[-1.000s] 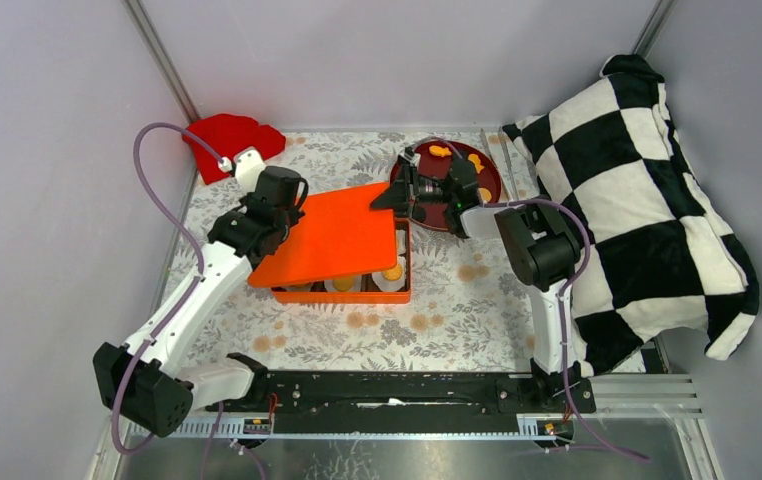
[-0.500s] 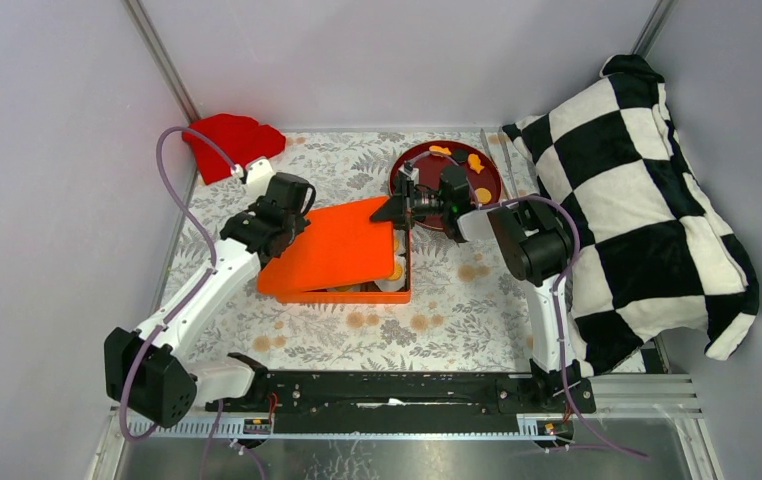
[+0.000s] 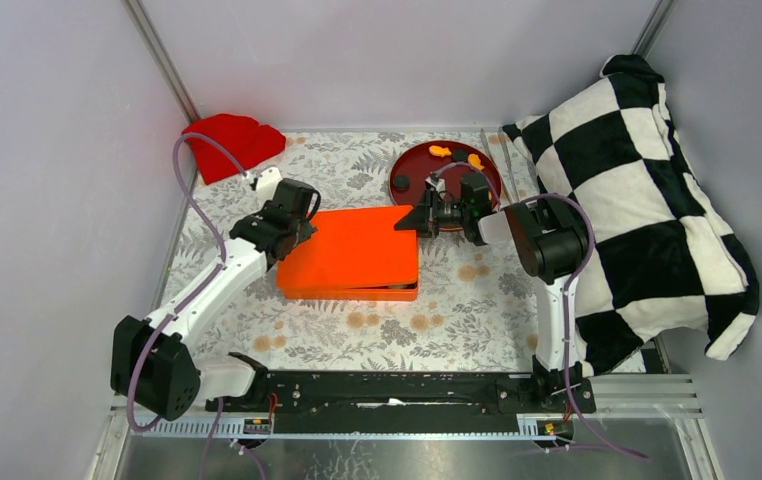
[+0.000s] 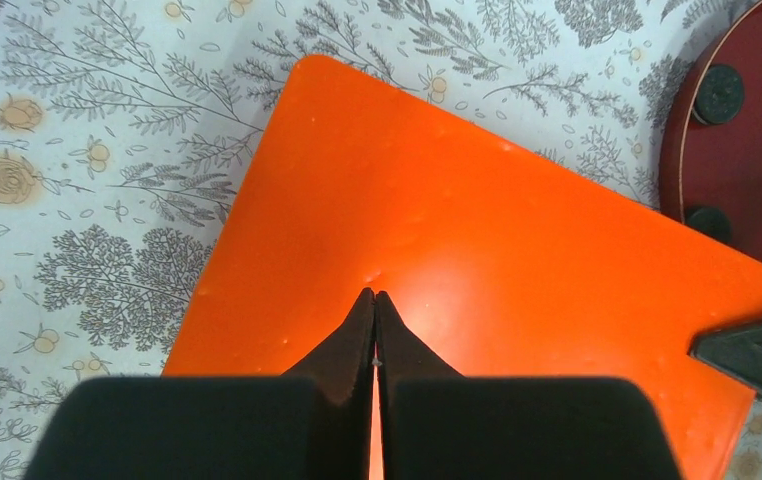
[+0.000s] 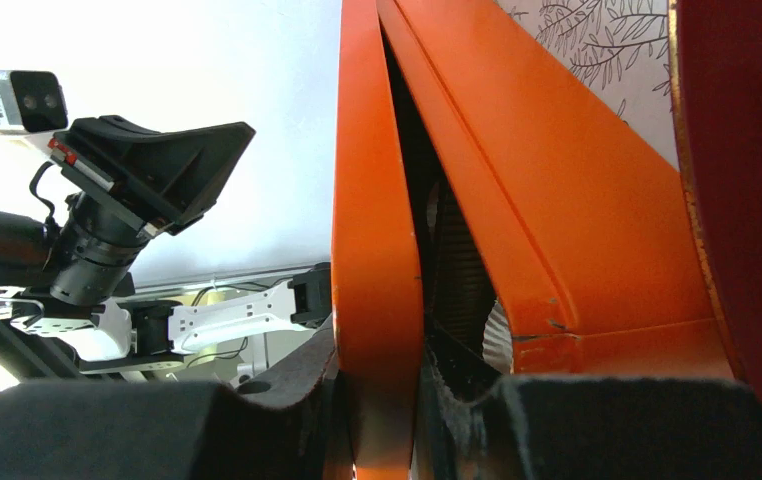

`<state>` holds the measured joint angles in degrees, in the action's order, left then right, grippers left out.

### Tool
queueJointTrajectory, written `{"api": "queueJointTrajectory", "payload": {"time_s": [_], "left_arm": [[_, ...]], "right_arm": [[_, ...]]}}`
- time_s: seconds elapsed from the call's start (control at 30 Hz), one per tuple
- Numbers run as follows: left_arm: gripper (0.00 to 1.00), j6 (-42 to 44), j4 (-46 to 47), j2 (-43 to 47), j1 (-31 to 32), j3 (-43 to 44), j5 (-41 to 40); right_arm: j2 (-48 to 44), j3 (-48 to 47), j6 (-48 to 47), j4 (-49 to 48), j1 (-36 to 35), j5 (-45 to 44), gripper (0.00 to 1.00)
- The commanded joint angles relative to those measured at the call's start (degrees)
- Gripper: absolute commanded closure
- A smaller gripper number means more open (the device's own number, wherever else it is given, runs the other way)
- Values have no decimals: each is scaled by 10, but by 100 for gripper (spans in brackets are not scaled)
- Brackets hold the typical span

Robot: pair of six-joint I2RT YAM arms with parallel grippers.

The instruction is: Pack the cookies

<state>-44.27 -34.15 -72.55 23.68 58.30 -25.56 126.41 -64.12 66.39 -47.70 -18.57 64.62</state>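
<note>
Top external: cookies (image 3: 440,151) on red plate (image 3: 409,165) beyond right tool (image 3: 405,221), clenched on orange lid (image 3: 357,250); left tool (image 4: 374,300) clenched empty

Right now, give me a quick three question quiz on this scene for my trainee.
1. True or false: the left pincer is shut.
2. What does the right pincer grip? A the orange lid, B the red cloth, C the pillow.
3. Where do the loose cookies lie?
Key: 1 true; 2 A; 3 on the dark red plate.
</note>
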Motion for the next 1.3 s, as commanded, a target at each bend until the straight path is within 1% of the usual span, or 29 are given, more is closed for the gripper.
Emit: {"api": "queueJointTrajectory", "payload": {"time_s": [0.0, 0.07, 0.17, 0.33, 0.4, 0.6, 0.67, 0.7, 0.8, 0.87, 1.0, 1.17, 1.23, 1.27], "left_arm": [[100, -9, 46, -14, -2, -27, 17], [100, -11, 53, -23, -2, -40, 25], [100, -17, 67, -31, -1, -67, 44], [100, -27, 81, -40, -1, -106, 83], [100, -29, 80, -35, -1, -113, 91], [100, -31, 77, -15, -1, -130, 97], [100, -32, 76, -15, -1, -134, 100], [100, -33, 76, -15, -1, -137, 103], [100, -35, 78, -17, -1, -146, 110], [100, -36, 81, -18, -1, -151, 114], [100, -37, 98, -24, -1, -161, 134], [100, -33, 141, -45, 0, -165, 175], [100, -31, 152, -52, 0, -156, 186], [100, -29, 145, -53, 0, -146, 185]], "right_arm": [[-38, -4, -57, 62, 4, -9, 100], [-40, -2, -64, 68, 4, -11, 100], [-49, -1, -90, 102, 5, -21, 97], [-70, 2, -117, 142, 7, -38, 89], [-78, 8, -117, 145, 11, -43, 83], [-104, 27, -133, 170, 22, -59, 47], [-113, 35, -142, 180, 28, -65, 40], [-118, 38, -146, 184, 32, -67, 39], [-140, 53, -156, 193, 48, -80, 38], [-157, 57, -173, 216, 60, -90, 38], [-196, 52, -244, 324, 80, -122, 38], [-235, 58, -303, 404, 92, -167, 38], [-249, 61, -319, 426, 92, -195, 40], [-254, 60, -329, 440, 92, -209, 44]]}}
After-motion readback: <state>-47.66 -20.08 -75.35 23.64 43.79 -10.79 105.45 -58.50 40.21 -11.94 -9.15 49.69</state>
